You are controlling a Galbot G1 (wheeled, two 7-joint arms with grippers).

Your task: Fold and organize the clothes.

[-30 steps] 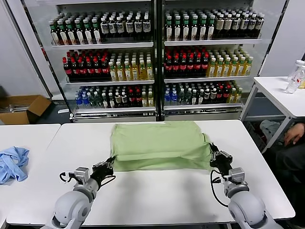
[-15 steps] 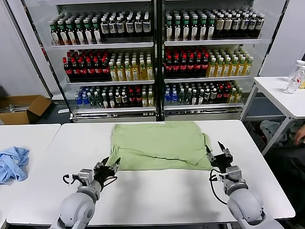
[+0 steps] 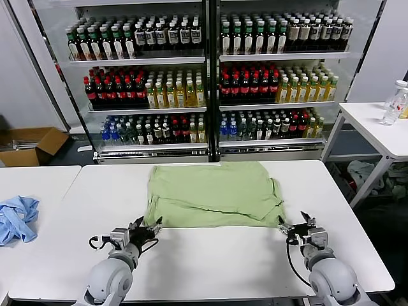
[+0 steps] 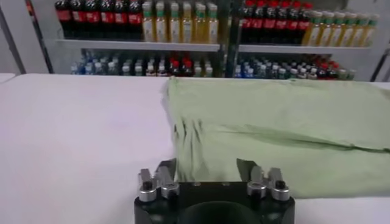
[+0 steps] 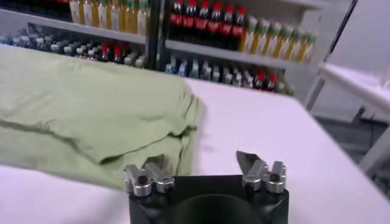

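The light green T-shirt (image 3: pixel 213 193) lies folded flat on the white table (image 3: pixel 217 255), plain side up; no graphic shows. My left gripper (image 3: pixel 147 226) is open and empty, just in front of the shirt's near left corner. My right gripper (image 3: pixel 294 223) is open and empty, just off the shirt's near right corner. In the left wrist view the shirt (image 4: pixel 280 128) lies right ahead of the open left gripper (image 4: pixel 207 165). In the right wrist view the folded shirt's edge (image 5: pixel 91 115) lies ahead of the open right gripper (image 5: pixel 201 161), towards one side.
A light blue cloth (image 3: pixel 16 218) lies on a second table at the left. A drinks cooler (image 3: pixel 207 76) full of bottles stands behind the table. A side table (image 3: pixel 376 124) with a bottle is at the right. A cardboard box (image 3: pixel 29 145) sits on the floor.
Both grippers have let go of the shirt's near corners and moved down, now wide open. The shirt's front edge has settled flat on the table.
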